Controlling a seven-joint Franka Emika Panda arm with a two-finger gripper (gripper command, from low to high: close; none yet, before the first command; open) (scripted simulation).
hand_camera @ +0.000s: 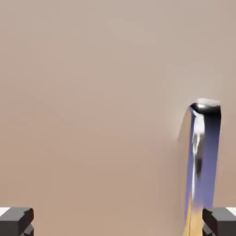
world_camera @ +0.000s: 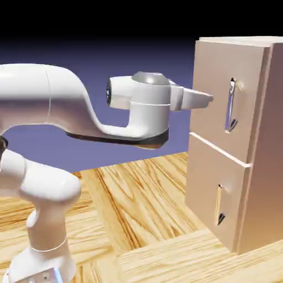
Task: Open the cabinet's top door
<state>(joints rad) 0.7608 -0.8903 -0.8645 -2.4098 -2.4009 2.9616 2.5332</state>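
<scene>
The cabinet (world_camera: 260,166) is a tall pale beige box at the exterior view's right. Its top door (world_camera: 215,77) is shut flat and carries a long vertical silver handle (world_camera: 231,105). My gripper (world_camera: 203,99) points at that door, level with the handle's upper half and a short way in front of it, touching nothing. In the hand view the top door (hand_camera: 92,92) fills the picture, with the handle (hand_camera: 203,152) at the right, just above the right fingertip (hand_camera: 220,221). The gripper (hand_camera: 118,226) is open, with nothing between its fingers.
Below the top door is a shorter door panel (world_camera: 207,182) with a small vertical handle (world_camera: 220,203), also shut. The cabinet stands on a wooden table (world_camera: 143,210). The arm's base (world_camera: 44,243) rises at the lower left.
</scene>
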